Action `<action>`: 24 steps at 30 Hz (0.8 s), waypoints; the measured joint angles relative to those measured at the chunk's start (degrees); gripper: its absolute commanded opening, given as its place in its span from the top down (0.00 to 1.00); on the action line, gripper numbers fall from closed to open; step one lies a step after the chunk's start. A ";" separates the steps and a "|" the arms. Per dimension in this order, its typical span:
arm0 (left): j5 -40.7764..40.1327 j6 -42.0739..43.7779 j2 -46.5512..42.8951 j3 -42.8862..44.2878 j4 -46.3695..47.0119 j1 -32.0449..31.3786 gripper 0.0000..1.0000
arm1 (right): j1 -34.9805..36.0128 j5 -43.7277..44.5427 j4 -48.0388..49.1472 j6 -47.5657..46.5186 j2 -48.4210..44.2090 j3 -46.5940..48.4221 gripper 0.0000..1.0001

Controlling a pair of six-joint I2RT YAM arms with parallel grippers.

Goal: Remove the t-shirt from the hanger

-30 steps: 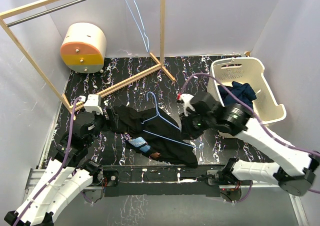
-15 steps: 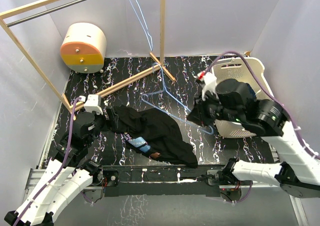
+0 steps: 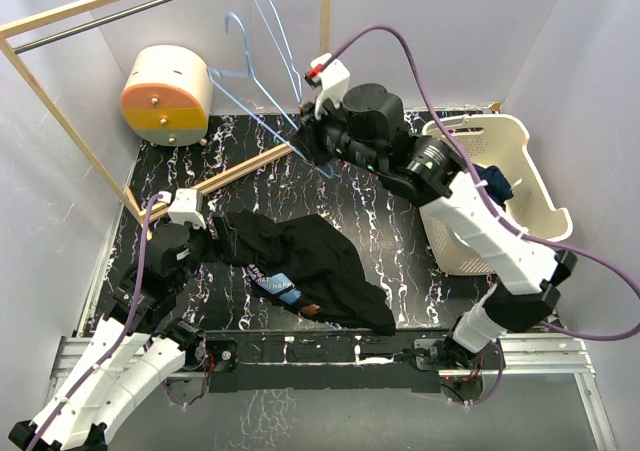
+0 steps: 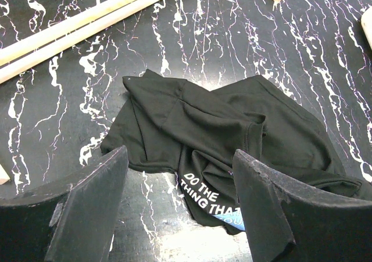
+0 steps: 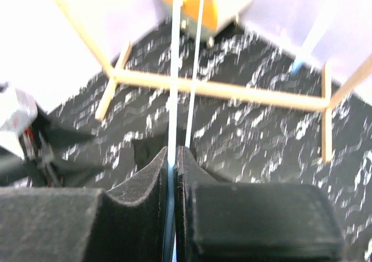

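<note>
The black t-shirt (image 3: pixel 300 259) lies crumpled on the table, off the hanger; it shows white lettering in the left wrist view (image 4: pixel 221 128). My right gripper (image 3: pixel 312 149) is raised at the back by the rack and is shut on the light-blue wire hanger (image 3: pixel 240 69), which is bare. In the right wrist view the hanger wire (image 5: pixel 176 70) runs up from between the closed right gripper (image 5: pixel 172 163). My left gripper (image 3: pixel 203 237) is open and held above the shirt's left end, with the shirt well below the gripper (image 4: pixel 180 215).
A wooden rack with a metal rail (image 3: pixel 120 16) stands at the back left, with its base beams (image 3: pixel 240 171) on the table. A second blue hanger (image 3: pixel 282 46) hangs from the rail. A cream and orange drum (image 3: pixel 168 93) sits at the back left. A white basket (image 3: pixel 540 211) with dark clothes is on the right.
My right gripper has pulled the hanger out of the shirt and carried it up and back-left to the rack. The shirt stays on the table. The left arm has not moved.
</note>
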 measured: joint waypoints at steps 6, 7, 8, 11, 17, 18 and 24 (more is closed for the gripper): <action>0.00 -0.02 -0.39 0.00 -0.09 0.00 0.29 | -0.09 2.51 10.97 -4.90 11.02 12.70 0.92; 0.00 -0.02 -0.61 0.00 -0.17 0.00 0.29 | -0.20 2.54 11.93 -5.18 12.46 14.08 0.92; -0.04 -0.02 -0.87 0.00 -0.28 0.00 0.29 | -0.42 2.58 12.83 -5.66 14.86 16.74 0.92; -0.24 -0.04 -1.70 0.00 -0.55 0.00 0.29 | -1.09 2.60 16.52 -6.49 20.92 21.27 0.92; -0.85 -0.20 -2.93 0.00 -0.87 0.00 0.28 | -2.89 2.32 20.11 -6.75 26.23 21.35 0.92; -0.90 -0.24 -3.02 0.00 -0.87 0.00 0.28 | -3.21 2.10 20.50 -6.60 26.67 21.38 0.92; -1.05 -0.24 -3.02 0.00 -0.87 0.00 0.28 | -5.03 1.46 21.97 -6.10 27.67 23.10 0.92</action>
